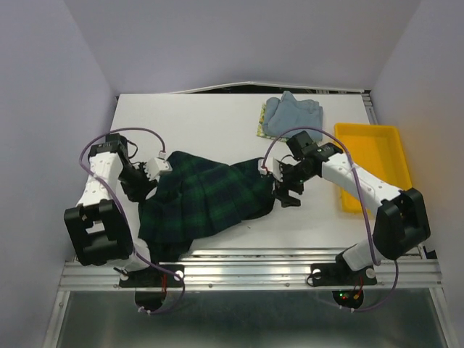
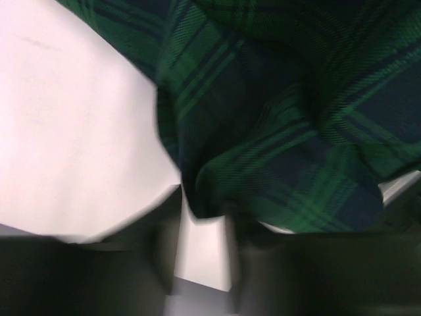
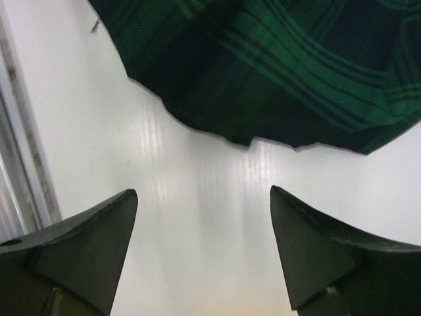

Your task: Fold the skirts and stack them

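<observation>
two skirts sit stacked beyond the wide-open, empty right end effector (image 3: 204, 197): plain light blue-grey cloth skirt (image 1: 293, 114) on lemon-print cloth skirt (image 1: 262, 123). the dark green-navy plaid cloth skirt (image 1: 210, 199) lies spread just ahead, not yet stacked; whether the left end effector (image 1: 156, 167) grips it is unclear.

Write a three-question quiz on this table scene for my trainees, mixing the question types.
1. True or false: the plaid skirt lies in the yellow tray.
2. Which lies on the lemon-print skirt? A: plaid skirt. B: blue-grey skirt. C: yellow tray.
3. Fill in: the right claw is ___, holding nothing.
Key: 1 false; 2 B; 3 open.
</observation>
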You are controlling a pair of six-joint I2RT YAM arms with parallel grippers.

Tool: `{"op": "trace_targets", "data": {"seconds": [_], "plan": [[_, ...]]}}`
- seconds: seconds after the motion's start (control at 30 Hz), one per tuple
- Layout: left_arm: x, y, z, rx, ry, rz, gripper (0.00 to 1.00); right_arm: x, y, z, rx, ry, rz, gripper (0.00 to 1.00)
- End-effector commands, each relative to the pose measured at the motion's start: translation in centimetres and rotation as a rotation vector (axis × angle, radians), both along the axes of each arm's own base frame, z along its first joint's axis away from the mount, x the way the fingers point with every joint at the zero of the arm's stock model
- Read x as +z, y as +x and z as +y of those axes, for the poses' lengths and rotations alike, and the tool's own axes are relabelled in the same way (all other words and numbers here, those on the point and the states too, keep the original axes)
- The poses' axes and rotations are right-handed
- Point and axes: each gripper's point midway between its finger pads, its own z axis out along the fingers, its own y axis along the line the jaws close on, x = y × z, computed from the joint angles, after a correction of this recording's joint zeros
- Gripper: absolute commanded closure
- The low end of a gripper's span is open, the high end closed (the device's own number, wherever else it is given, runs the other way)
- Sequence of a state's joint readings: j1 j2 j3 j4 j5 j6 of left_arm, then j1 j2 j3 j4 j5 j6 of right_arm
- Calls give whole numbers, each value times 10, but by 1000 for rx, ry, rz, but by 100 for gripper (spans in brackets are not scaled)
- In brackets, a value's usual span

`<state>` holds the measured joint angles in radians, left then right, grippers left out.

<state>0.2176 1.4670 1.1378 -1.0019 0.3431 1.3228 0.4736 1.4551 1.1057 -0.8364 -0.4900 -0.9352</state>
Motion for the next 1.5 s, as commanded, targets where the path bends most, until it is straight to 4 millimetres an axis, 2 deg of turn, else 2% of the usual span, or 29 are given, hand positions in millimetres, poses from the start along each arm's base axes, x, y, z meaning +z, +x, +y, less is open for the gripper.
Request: {"op": "trace_targets", "data": {"seconds": [0.0,0.03,0.07,0.13,0.17,0.2,0.23,0.27,0.33,0.37,0.4,0.43,0.5,0.57,0.6,0.7,0.73,0.83,0.93,1.07,1.13,1.17,1.23,1.27,1.33,1.37,1.4,1.43,1.47], "plan": [[23,-6,2,-107,57,-74,32,18,-7,3,5,-33,103,8],[43,10,-3,-93,26,-147,19,36,4,10,-16,-18,99,8],[54,19,-2,-63,27,-173,11,47,9,15,-30,1,88,8],[83,46,-12,-9,-60,-225,11,78,34,20,-102,82,44,9],[92,50,-22,4,-129,-217,11,87,41,23,-177,125,67,10],[106,70,-25,59,-177,-229,11,94,53,23,-236,156,65,11],[110,81,-28,87,-212,-231,11,100,84,18,-331,208,33,14],[116,99,-33,117,-264,-265,11,98,99,16,-459,244,85,16],[110,127,-37,206,-331,-251,12,90,126,16,-553,282,149,22],[106,137,-39,302,-364,-226,16,76,147,24,-613,288,238,29],[94,157,-41,326,-380,-228,17,71,150,31,-622,291,305,31],[87,164,-41,363,-392,-212,17,70,158,39,-631,314,345,32],[74,177,-49,439,-406,-181,18,59,176,56,-674,349,405,31],[50,182,-59,461,-418,-109,19,54,188,70,-621,348,335,24],[44,183,-63,455,-424,-98,18,39,188,83,-599,323,341,22],[22,180,-77,439,-439,-35,16,33,188,112,-535,349,367,15],[11,178,-79,445,-441,-3,16,21,187,124,-508,342,388,13],[-8,174,-89,449,-455,60,16,1,176,141,-433,319,426,8],[-28,162,-100,428,-459,135,19,-32,152,154,-368,252,511,8],[-42,144,-122,359,-485,259,31,-49,134,151,-310,189,576,11],[-48,140,-125,361,-487,295,35,-52,130,156,-286,187,588,12],[-46,143,-126,353,-491,295,45,-55,127,153,-286,169,608,17],[-52,143,-127,361,-491,338,55,-58,129,153,-280,162,606,29],[-45,153,-127,353,-498,317,68,-58,129,153,-281,159,604,34],[-39,161,-130,356,-519,326,89,-53,138,155,-296,165,568,57],[-20,180,-130,338,-534,263,100,-49,149,159,-308,186,522,66],[-11,189,-131,350,-546,249,100,-43,160,159,-359,186,482,94],[19,217,-130,337,-563,138,100,-32,185,162,-388,237,400,99],[34,230,-130,340,-569,84,100,-22,201,161,-417,266,351,99]]}}
